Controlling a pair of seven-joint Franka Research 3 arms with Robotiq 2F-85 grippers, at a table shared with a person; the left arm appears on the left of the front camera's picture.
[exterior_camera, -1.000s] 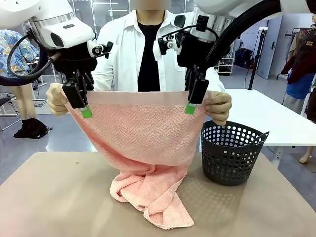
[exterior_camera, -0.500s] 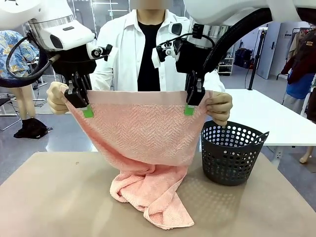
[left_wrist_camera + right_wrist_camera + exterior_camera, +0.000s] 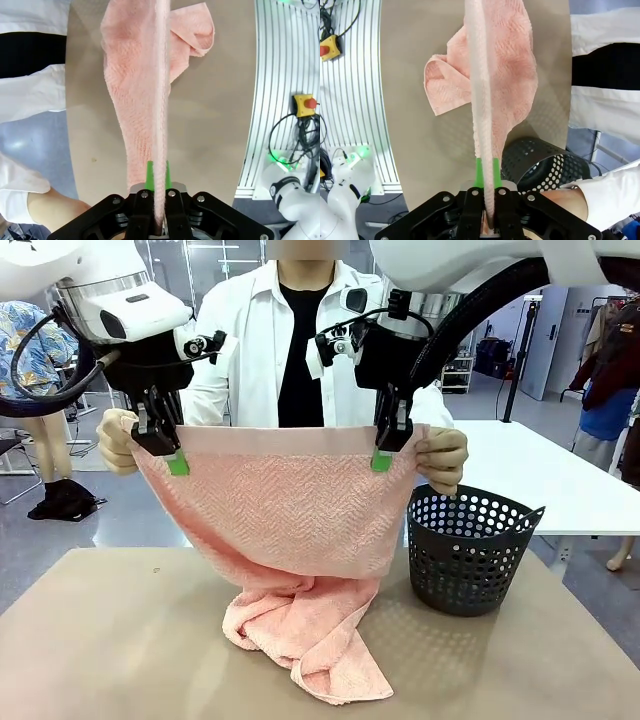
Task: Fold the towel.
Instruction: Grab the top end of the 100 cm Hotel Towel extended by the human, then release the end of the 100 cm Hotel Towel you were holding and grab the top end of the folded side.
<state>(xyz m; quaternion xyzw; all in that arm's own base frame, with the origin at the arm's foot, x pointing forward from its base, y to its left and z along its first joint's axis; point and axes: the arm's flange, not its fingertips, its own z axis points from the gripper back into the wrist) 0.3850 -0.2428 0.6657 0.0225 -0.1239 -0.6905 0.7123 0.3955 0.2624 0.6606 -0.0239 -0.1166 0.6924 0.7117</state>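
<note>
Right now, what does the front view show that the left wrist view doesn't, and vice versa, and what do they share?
Front view adds: the person's hands, one at each top corner of the towel, outside the pincers; the right pincer shut on the top band; and the dark perforated basket.
Left wrist view adds: the towel edge-on, pinched between the green pads, and a red button beside the table.
Shared: the pink towel, its lower end bunched on the tan table, and the left pincer shut on it.

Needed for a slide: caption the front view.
Left gripper and right gripper pinch the top edge of the towel a person holds up, tail bunched on the table beside a basket.
</note>
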